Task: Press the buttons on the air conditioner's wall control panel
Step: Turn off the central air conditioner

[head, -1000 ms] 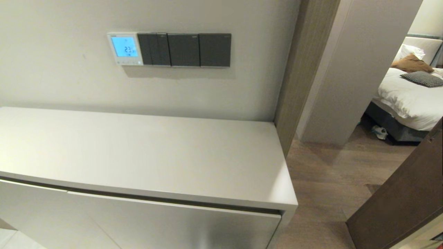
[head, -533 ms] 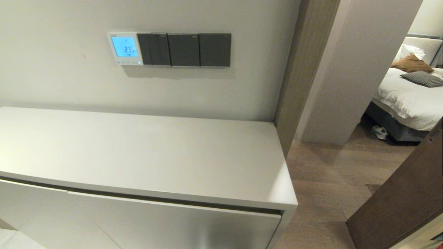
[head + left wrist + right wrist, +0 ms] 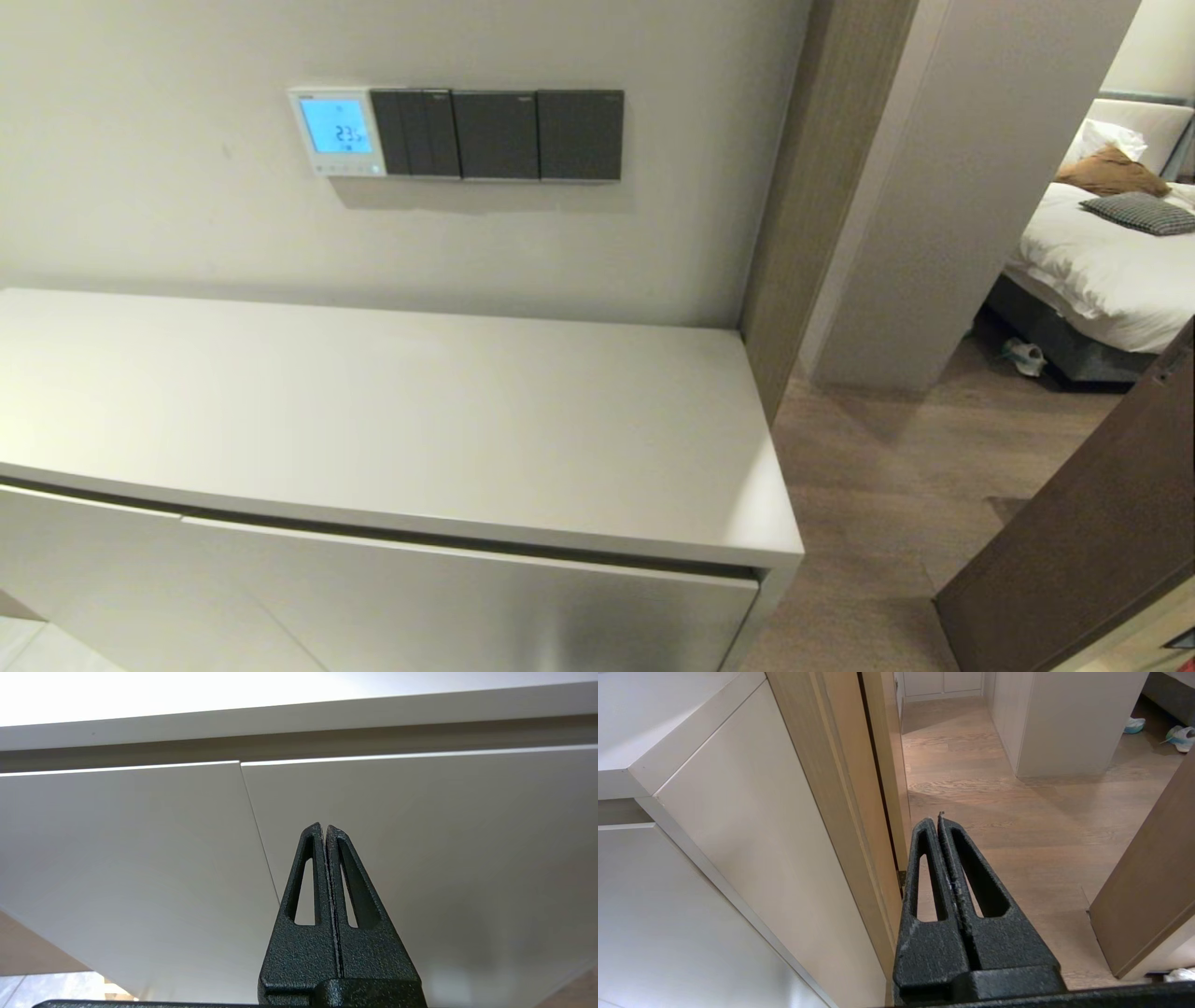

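Observation:
The air conditioner's control panel (image 3: pixel 336 132) is a white unit on the wall with a lit blue screen reading 23 and a row of small buttons (image 3: pixel 344 169) along its lower edge. Neither arm shows in the head view. My left gripper (image 3: pixel 325 827) is shut and empty, low down in front of the cabinet's doors (image 3: pixel 140 849), below the cabinet top. My right gripper (image 3: pixel 936 820) is shut and empty, low beside the cabinet's right side, over the wood floor.
Three dark switch plates (image 3: pixel 497 135) sit right of the panel. A white cabinet (image 3: pixel 392 420) stands below against the wall. A wooden door frame (image 3: pixel 803 187), an open dark door (image 3: pixel 1083 541) and a bed (image 3: pixel 1111 252) lie to the right.

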Controlling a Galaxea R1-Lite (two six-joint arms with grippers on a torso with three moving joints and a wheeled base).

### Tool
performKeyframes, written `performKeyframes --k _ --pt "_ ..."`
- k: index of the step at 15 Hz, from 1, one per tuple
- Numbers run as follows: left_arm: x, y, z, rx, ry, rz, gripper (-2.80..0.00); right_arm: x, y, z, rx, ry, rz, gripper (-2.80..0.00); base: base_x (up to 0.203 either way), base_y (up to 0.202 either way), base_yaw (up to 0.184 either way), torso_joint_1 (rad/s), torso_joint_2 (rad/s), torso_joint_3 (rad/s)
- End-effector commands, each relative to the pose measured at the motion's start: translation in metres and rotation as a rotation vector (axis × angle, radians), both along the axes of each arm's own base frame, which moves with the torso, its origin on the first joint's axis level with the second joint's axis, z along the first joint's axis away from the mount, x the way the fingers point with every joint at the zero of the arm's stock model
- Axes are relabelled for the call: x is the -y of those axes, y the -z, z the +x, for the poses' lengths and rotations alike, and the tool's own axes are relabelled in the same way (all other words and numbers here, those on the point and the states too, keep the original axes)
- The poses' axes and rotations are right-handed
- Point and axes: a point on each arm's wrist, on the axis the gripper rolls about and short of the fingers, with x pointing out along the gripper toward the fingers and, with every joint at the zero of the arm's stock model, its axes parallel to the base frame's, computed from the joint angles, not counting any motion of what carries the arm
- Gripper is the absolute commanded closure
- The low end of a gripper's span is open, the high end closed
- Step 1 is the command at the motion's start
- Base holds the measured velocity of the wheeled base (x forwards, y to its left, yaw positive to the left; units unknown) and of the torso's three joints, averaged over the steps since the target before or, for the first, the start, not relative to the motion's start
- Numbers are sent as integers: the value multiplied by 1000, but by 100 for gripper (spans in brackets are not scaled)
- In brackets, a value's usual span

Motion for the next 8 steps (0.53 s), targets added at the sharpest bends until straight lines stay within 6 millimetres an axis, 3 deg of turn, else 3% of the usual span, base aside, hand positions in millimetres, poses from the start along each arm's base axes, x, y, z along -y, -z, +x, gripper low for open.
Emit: performKeyframes --k 1,8 --pt "0 1 0 -1 -1 -5 0 0 0 0 -3 -1 0 0 0 0 0 0 0 0" --pt "0 2 0 -8 -4 -13 0 0 0 0 -3 -1 0 0 0 0 0 0 0 0"
